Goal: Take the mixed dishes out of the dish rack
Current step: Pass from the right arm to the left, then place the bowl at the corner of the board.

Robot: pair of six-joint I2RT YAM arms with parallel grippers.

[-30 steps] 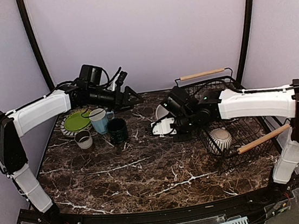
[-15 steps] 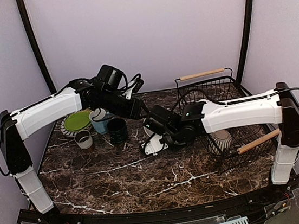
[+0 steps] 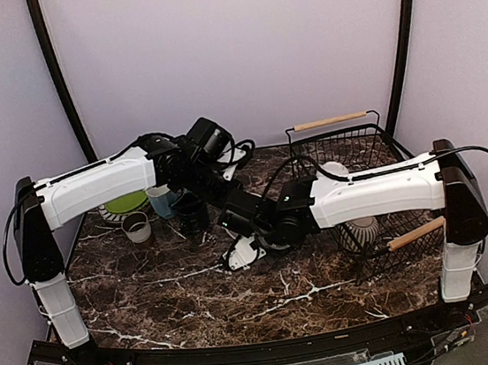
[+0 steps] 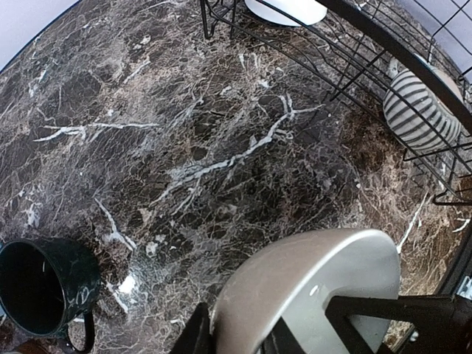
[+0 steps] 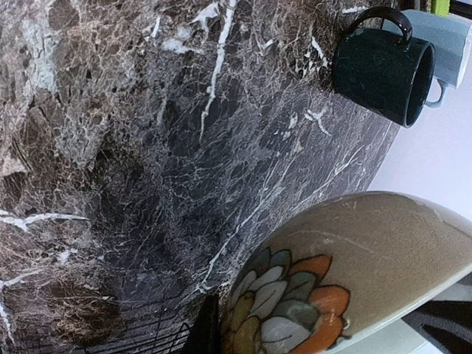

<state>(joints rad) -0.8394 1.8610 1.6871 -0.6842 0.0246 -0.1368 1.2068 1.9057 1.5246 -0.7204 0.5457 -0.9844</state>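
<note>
Now the white bowl (image 3: 241,252) is hanging over the counter (image 3: 167,281) at centre frame, having left the dish rack (image 3: 359,137) at right. Right fingers (image 5: 205,328) are staying clamped on it while left fingers (image 4: 198,332) are closing down on its rim, probably starting a handover.

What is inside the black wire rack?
A striped grey bowl and a white bowl sit in the dish rack. The right arm covers part of it, so more could hide there.
</note>
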